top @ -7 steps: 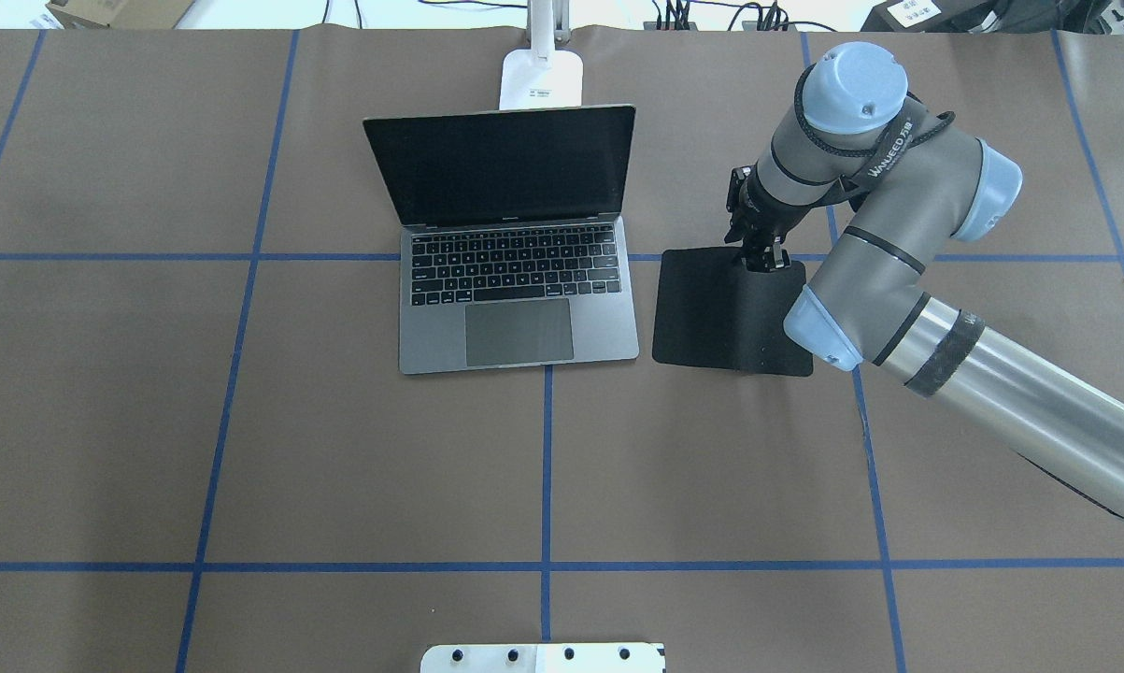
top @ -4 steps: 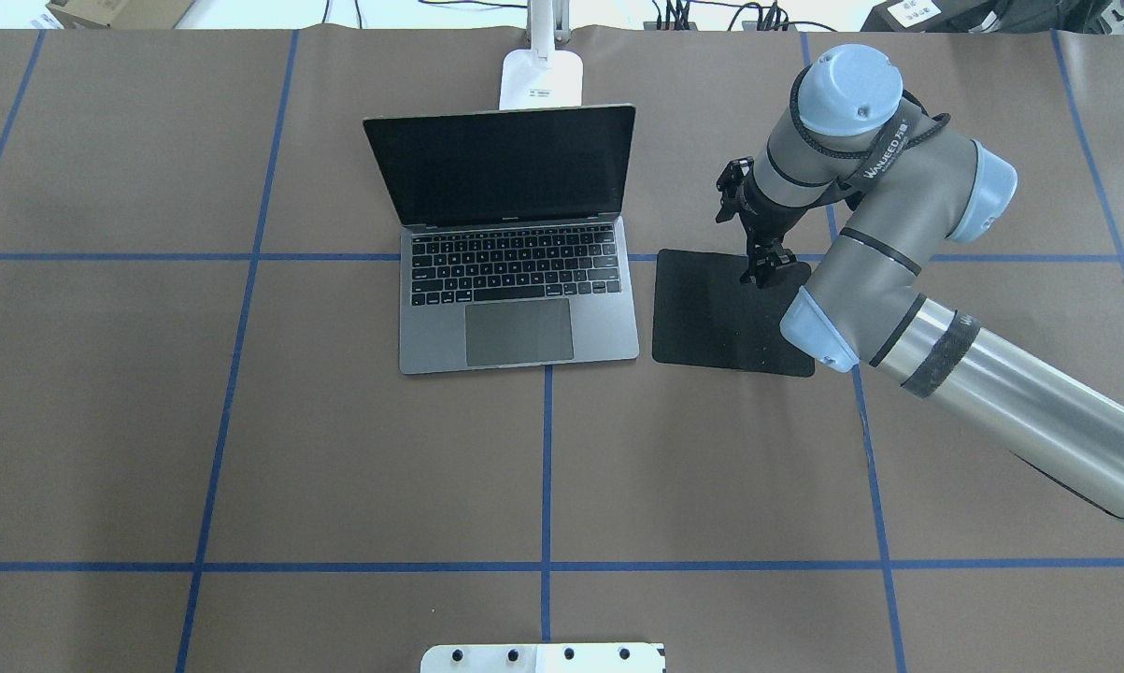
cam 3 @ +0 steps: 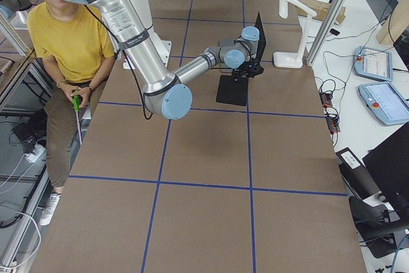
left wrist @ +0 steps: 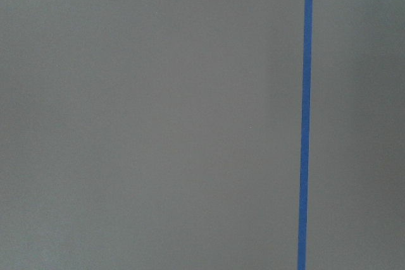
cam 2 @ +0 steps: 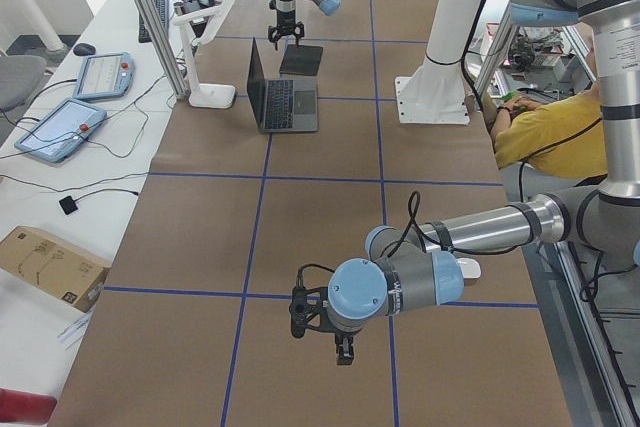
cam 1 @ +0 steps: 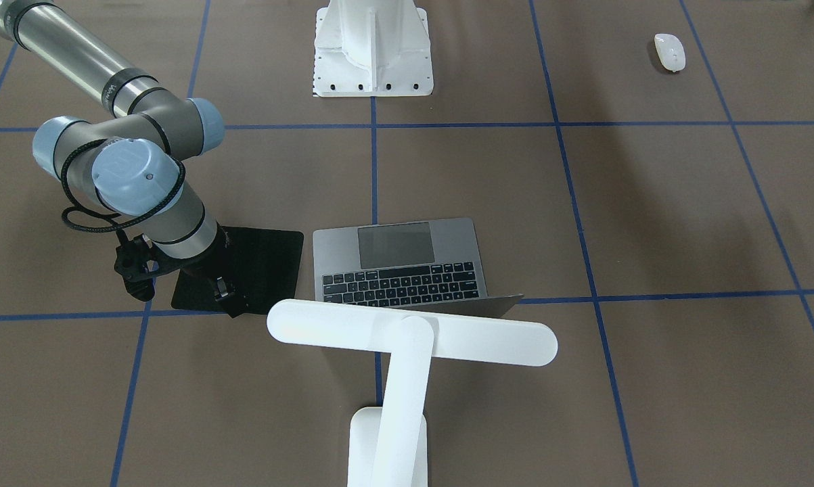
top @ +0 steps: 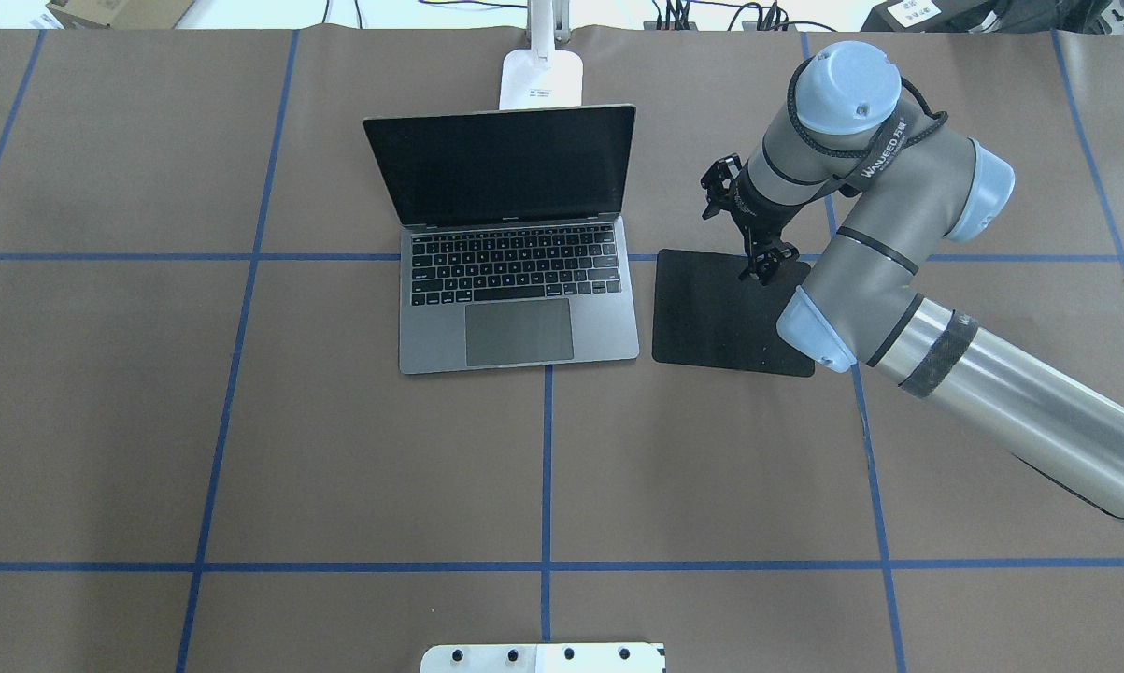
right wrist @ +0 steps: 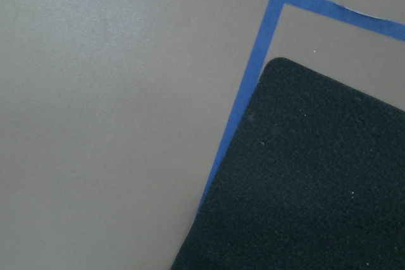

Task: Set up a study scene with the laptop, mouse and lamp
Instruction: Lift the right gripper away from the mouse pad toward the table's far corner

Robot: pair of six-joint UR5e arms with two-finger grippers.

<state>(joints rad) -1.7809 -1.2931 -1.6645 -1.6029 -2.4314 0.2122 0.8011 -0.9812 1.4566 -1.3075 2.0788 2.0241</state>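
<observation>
The grey laptop (top: 519, 280) stands open at the table's far middle, its screen facing the robot. Behind it is the white lamp (cam 1: 413, 331), whose base (top: 541, 79) sits at the far edge. The white mouse (cam 1: 670, 51) lies far off on the robot's left side, near its base. My right gripper (top: 765, 264) hovers open just over the far right corner of the black mouse pad (top: 720, 313), holding nothing. My left gripper (cam 2: 340, 347) hangs over bare table at the near left end; it is open.
The white robot pedestal (cam 1: 373, 47) stands at the near middle edge. A seated person (cam 3: 70, 36) is beside the table behind the robot. Blue tape lines (top: 545, 467) grid the brown table cover. The left wrist view shows only table.
A second ago the right gripper held the mouse pad's far right corner lifted. The pad now lies flat, and the gripper has let go and risen slightly.
</observation>
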